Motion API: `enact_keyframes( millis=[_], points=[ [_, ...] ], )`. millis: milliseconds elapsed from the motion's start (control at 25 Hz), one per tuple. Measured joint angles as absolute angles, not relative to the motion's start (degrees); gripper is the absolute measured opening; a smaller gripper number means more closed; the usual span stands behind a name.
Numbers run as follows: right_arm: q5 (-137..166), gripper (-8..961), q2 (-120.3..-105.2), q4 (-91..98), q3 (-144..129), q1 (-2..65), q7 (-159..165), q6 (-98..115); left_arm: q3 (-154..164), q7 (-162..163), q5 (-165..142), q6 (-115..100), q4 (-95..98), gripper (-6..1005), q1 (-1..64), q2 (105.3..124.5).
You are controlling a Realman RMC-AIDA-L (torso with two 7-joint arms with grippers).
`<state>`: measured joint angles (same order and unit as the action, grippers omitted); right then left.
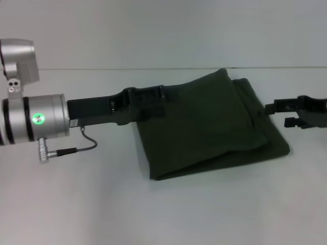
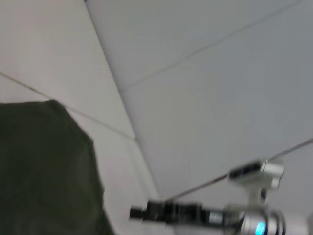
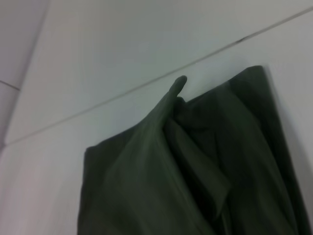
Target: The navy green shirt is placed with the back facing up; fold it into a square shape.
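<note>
The navy green shirt (image 1: 209,125) lies folded into a rough rectangle of several layers on the white table, plain side up. My left gripper (image 1: 153,101) reaches in from the left and sits over the shirt's near-left upper edge, dark against the dark cloth. Open and holding nothing, my right gripper (image 1: 276,114) stands just off the shirt's right edge. The left wrist view shows a corner of the shirt (image 2: 44,166) and, farther off, the right gripper (image 2: 146,213). In the right wrist view the shirt (image 3: 195,171) shows its stacked folds and one raised corner.
The white table (image 1: 153,214) spreads bare in front of and to the left of the shirt. A dark cable (image 1: 84,143) hangs from the left arm's wrist. A thin seam line runs along the table's back.
</note>
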<state>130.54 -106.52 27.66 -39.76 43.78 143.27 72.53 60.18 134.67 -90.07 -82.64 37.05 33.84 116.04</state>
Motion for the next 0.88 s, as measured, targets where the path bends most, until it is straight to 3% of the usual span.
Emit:
enact_keyframes(
  millis=[360,880],
  points=[
    [140.88,810,-108.29,29.85,-40.0,50.81,151.9,70.53,54.85,133.61,-97.56,-85.32,39.69,848,33.17,115.98],
    [141.34,804,-111.63,25.23,-44.87,53.33,152.41,60.46,50.72,131.46,-97.33,-85.77,39.73,848,32.7,116.38]
  ],
)
